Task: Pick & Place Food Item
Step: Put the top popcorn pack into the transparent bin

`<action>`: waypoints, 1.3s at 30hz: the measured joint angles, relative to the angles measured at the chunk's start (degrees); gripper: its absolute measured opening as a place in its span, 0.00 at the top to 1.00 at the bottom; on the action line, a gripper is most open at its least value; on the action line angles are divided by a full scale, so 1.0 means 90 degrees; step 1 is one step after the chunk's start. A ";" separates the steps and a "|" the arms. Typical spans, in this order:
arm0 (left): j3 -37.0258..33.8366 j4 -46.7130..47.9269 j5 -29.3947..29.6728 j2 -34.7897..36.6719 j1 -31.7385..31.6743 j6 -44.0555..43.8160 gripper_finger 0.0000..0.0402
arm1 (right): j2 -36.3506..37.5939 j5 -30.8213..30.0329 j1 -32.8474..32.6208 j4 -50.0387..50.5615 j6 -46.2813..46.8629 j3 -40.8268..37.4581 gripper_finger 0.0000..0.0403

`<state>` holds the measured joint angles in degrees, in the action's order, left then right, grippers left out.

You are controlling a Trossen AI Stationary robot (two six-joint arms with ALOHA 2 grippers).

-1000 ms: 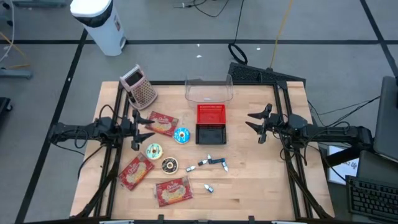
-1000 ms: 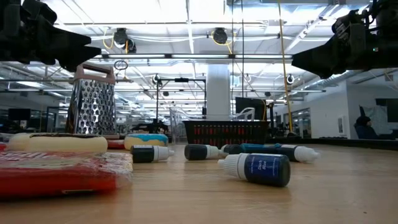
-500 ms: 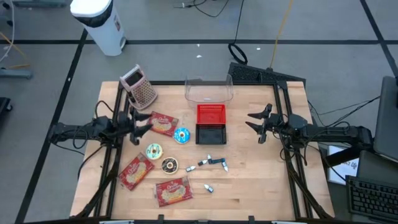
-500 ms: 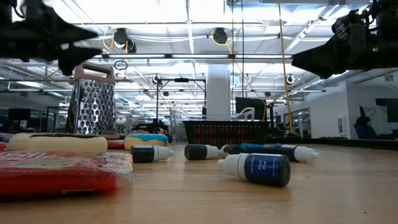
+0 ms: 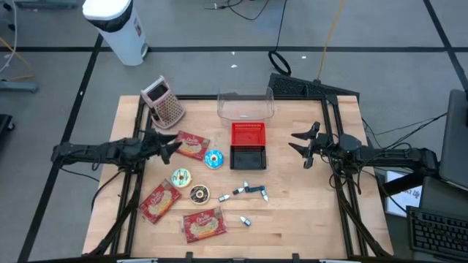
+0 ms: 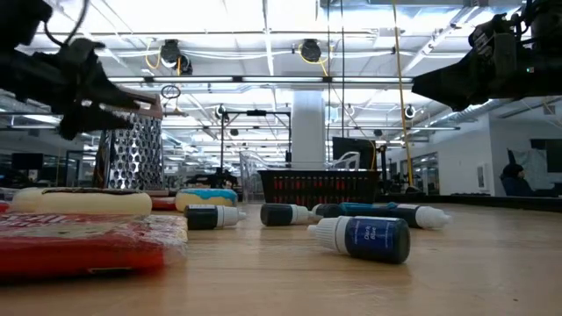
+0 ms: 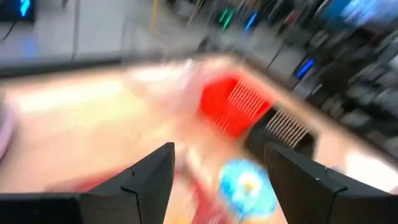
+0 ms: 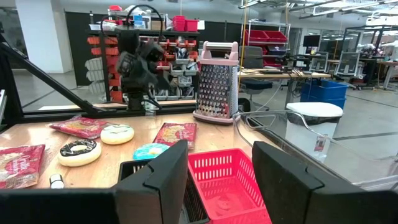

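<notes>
A wooden table carries a grater, clear tub, red basket, black basket, snack packets, donuts and small bottles.

From table height I see my left hand hanging in front of a metal grater. On the wooden surface lie a red food packet, a cream doughnut, small dark dropper bottles and, farther back, a red basket. My right hand hangs high at the other side.
</notes>
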<state>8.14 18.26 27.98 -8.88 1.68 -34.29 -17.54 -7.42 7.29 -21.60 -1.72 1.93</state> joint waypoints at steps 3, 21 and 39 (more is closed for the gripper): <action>0.0388 0.0750 0.0011 -0.0599 -0.0128 -0.0353 0.38 | 0.0000 0.0000 0.0000 0.0000 -0.0001 0.0000 0.57; 0.0622 0.1227 -0.0461 -0.3912 -0.1050 -0.2191 0.38 | 0.0000 0.0000 0.0002 0.0001 -0.0001 0.0000 0.58; 0.0634 0.0410 -0.0511 -0.5462 -0.1053 -0.2518 0.38 | 0.0000 0.0000 0.0000 0.0001 0.0000 0.0000 0.58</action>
<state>13.85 21.95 23.38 -58.04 -7.79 -56.96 -17.54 -7.42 7.29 -21.58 -1.72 1.93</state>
